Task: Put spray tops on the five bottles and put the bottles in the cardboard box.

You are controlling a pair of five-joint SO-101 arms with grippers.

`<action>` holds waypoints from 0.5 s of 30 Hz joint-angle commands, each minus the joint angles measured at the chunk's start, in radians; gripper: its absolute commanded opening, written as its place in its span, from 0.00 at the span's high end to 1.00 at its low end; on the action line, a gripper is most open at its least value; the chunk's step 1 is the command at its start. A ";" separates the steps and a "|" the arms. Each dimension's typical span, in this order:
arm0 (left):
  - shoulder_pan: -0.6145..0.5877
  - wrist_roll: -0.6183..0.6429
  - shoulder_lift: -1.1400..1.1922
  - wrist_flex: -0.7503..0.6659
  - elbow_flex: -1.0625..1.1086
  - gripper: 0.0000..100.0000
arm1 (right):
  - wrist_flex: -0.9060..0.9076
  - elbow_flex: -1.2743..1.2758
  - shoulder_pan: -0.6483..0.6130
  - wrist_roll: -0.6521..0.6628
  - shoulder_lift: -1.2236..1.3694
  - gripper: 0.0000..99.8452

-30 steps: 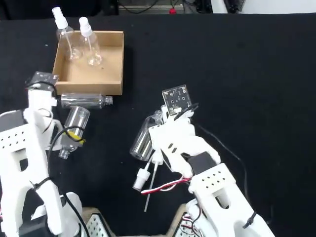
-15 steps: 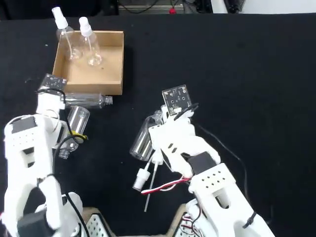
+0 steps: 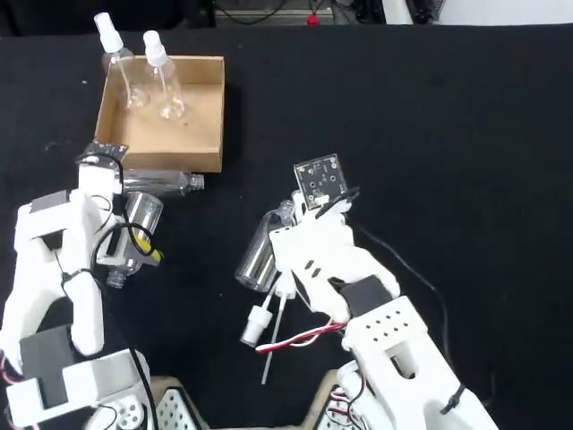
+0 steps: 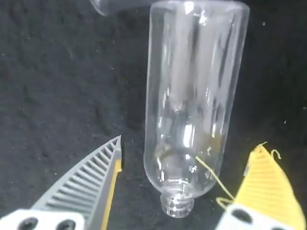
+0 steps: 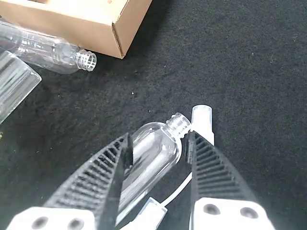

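Left gripper (image 4: 188,143) is spread wide, with one finger (image 4: 91,187) on each side of a bottle (image 4: 194,96) lying on the black table (image 3: 430,134). It's not squeezing the bottle as far as I can see. The bottle has no cap, and its open neck points back toward the wrist.

Just past that bottle's far end, a third bottle (image 3: 161,182) lies crosswise, also uncapped. It sits right up against the front wall of the cardboard box (image 3: 161,159). That's the main thing in the way on that side. Inside the box, at the far wall from the gripper, two capped bottles (image 3: 119,67) (image 3: 163,85) stand upright.

Right gripper (image 5: 157,138) is well off to the side of all that. It's part open above a second bottle (image 5: 151,160), near the shoulder, and that one is uncapped too. A loose spray top (image 5: 203,120) lies just beside its neck, right next to one fingertip. Another spray top (image 5: 146,213), with its thin tube, lies back under the wrist.

Count:
- Five bottles, two capped and three bare
- Three loose spray tops
- One box
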 commanded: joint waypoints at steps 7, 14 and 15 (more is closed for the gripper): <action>0.002 0.009 0.023 -0.008 -0.045 0.60 | -0.028 -0.007 -0.009 -0.002 -0.013 0.82; 0.030 0.005 0.017 0.118 -0.081 0.65 | -0.028 -0.010 -0.009 -0.002 -0.013 0.82; 0.038 0.005 0.017 0.117 -0.085 0.68 | -0.028 -0.010 -0.009 -0.002 -0.013 0.82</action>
